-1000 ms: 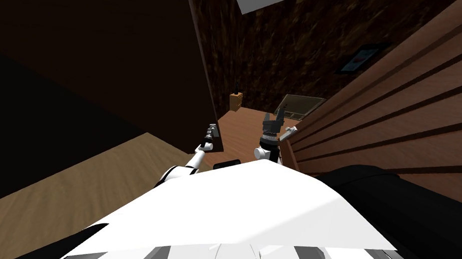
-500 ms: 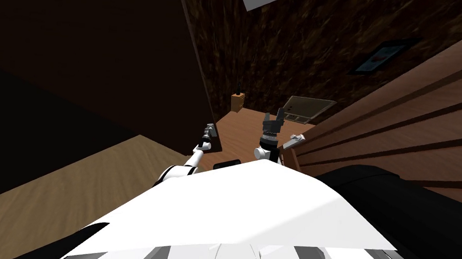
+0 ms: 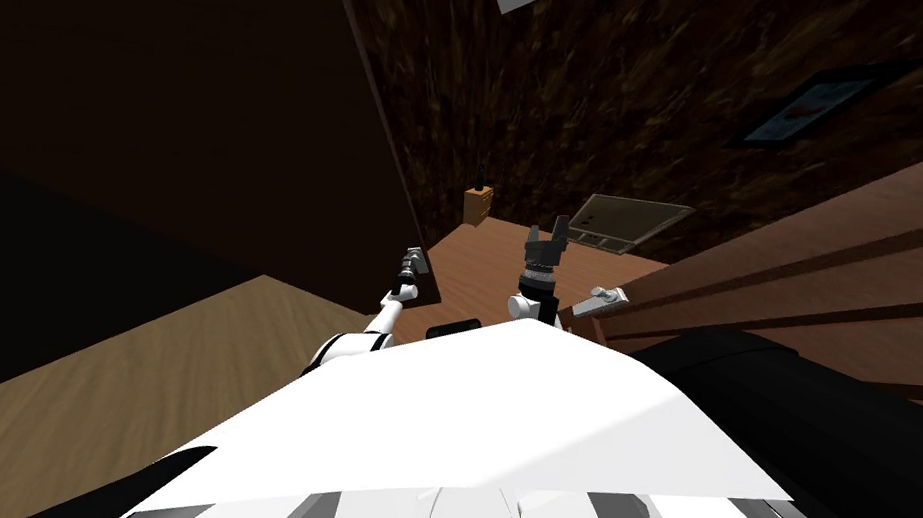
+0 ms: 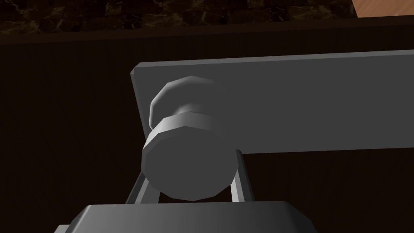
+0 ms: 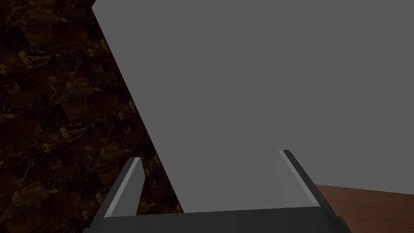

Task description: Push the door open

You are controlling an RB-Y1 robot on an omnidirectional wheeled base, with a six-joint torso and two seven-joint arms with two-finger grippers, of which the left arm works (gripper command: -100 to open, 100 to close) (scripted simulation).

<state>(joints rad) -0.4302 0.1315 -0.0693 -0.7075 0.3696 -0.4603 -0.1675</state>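
Left wrist view: left pincer [image 4: 189, 174] clamps the grey knob [image 4: 184, 155] of the dark door [image 4: 60, 141] — a skewed push could slide its blades off; right pincer [image 5: 210, 156] spread, empty.

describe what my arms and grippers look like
The left arm and right arm are white with dark joints; the right wrist is ribbed grey. The left gripper and right gripper are dark boxes with two thin light grey blade fingers.

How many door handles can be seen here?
2. A round grey knob is clamped between the left gripper's fingers. A light grey lever is on the brown grooved door, beside the right gripper. Others may be hidden.
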